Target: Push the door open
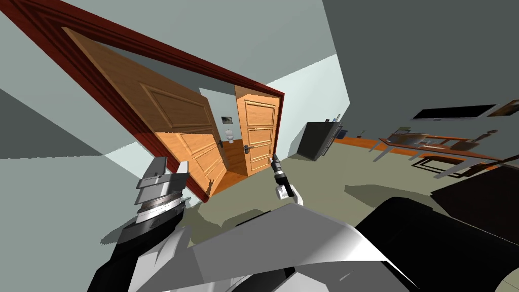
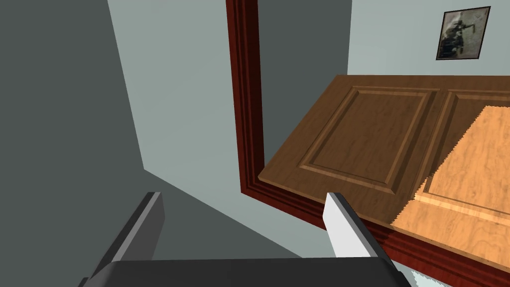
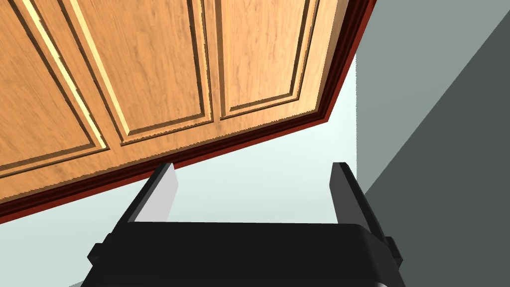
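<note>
A wooden panelled double door stands in a dark red frame (image 1: 152, 48). Its left leaf (image 1: 172, 121) is swung well inward, and the right leaf (image 1: 258, 134) with a dark handle (image 1: 246, 149) stands by the frame's right post. My right gripper (image 1: 275, 161) hovers low in front of the right leaf, open and holding nothing. In the right wrist view the gripper (image 3: 254, 169) points at the leaf (image 3: 149, 65) and the frame (image 3: 279, 130) without touching. My left gripper (image 2: 241, 199) is open beside the frame (image 2: 246, 99) and the left leaf (image 2: 368, 139).
Through the gap between the leaves I see a wooden floor and a white toilet (image 1: 230, 136). A dark cabinet (image 1: 317, 139) leans by the right wall. A long table (image 1: 431, 142) with several things and a large black shape (image 1: 456, 228) lie to my right.
</note>
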{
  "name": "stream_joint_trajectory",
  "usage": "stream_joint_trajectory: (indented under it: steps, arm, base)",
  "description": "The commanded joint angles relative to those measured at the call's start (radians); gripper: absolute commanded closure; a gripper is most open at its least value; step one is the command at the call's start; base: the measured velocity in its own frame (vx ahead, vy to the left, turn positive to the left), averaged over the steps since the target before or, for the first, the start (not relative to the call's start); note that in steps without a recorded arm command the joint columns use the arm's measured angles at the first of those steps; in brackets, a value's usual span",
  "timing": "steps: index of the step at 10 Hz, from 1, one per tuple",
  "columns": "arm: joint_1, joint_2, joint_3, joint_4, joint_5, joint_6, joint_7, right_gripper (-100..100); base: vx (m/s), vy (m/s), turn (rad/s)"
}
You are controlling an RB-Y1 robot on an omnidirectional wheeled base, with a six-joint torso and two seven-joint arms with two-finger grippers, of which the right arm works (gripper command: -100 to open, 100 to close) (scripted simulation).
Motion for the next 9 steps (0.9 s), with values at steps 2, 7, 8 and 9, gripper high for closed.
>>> stream_joint_trajectory:
  steps: [2,7,8,9]
  arm:
    - [-0.042,-0.007,-0.003,0.066,0.002,0.018,0.001,-100]
    - [-0.112,-0.013,-0.002,0.189,0.008,0.047,0.003,-100]
    - [-0.126,-0.013,-0.002,0.214,0.009,0.053,0.004,-100]
    - [-0.14,-0.013,-0.002,0.238,0.01,0.059,0.004,-100]
  base:
    - [0.1,0.0,0.05]
    - [0.097,-0.018,0.059]
    - [0.095,-0.008,0.058]
    - [0.111,-0.013,0.055]
